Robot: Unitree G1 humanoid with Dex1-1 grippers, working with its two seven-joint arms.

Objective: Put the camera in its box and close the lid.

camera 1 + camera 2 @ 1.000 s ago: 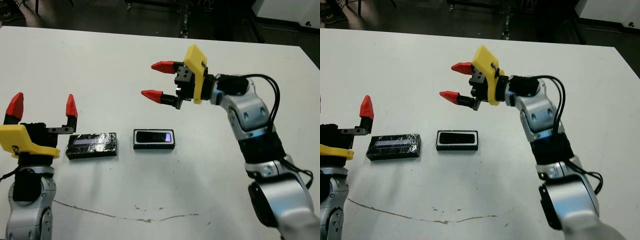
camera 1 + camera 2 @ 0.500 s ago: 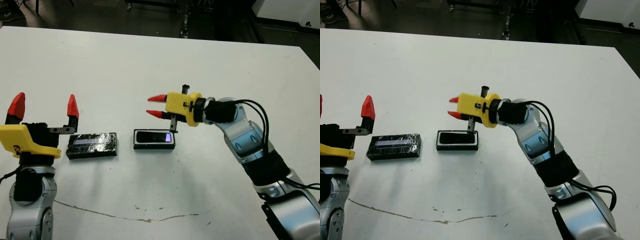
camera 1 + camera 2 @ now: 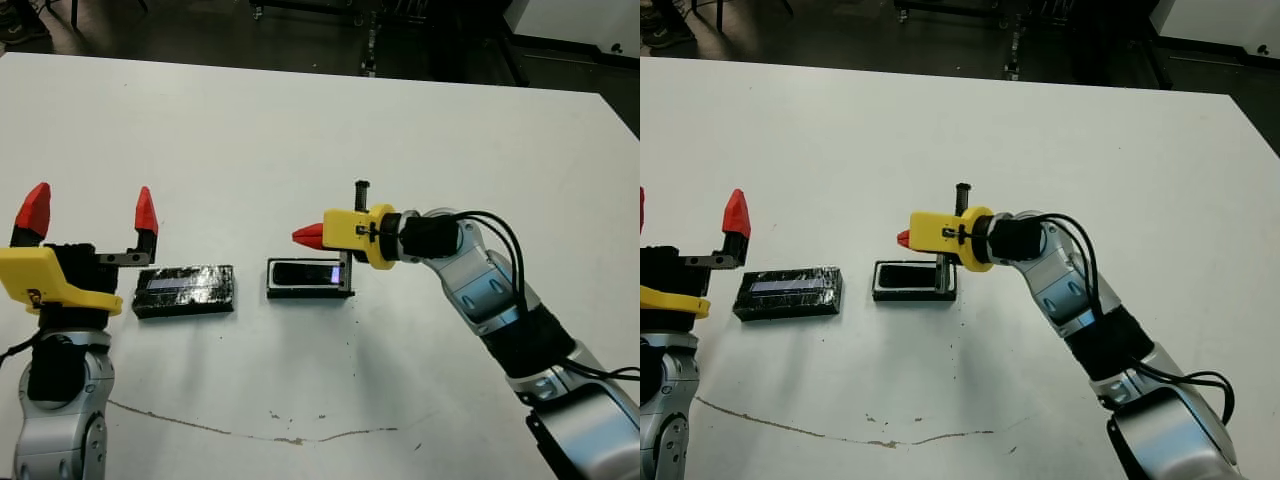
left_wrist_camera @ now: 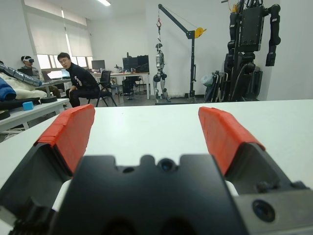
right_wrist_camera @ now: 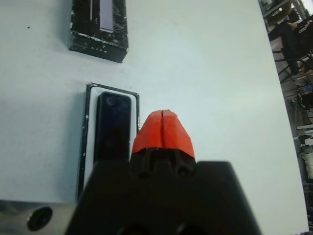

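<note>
Nearest us, our left gripper (image 3: 88, 215) stands over the near left part of the white table (image 3: 200, 110), its two red-tipped fingers (image 4: 68, 132) spread wide apart with nothing between them. Taking the box (image 3: 309, 278) as our landmark, the left gripper is well to its left and slightly nearer us. The lid (image 3: 184, 290) lies flat on the table just left of the box, apart from it, below the left gripper's inner finger. The camera (image 5: 113, 126) lies inside the box, on the white lining. Our right gripper (image 3: 308, 235) hovers just beyond the box's far edge, its fingers pressed together, holding nothing. Farther back, a seated person (image 4: 80, 83) shows beyond the table.
</note>
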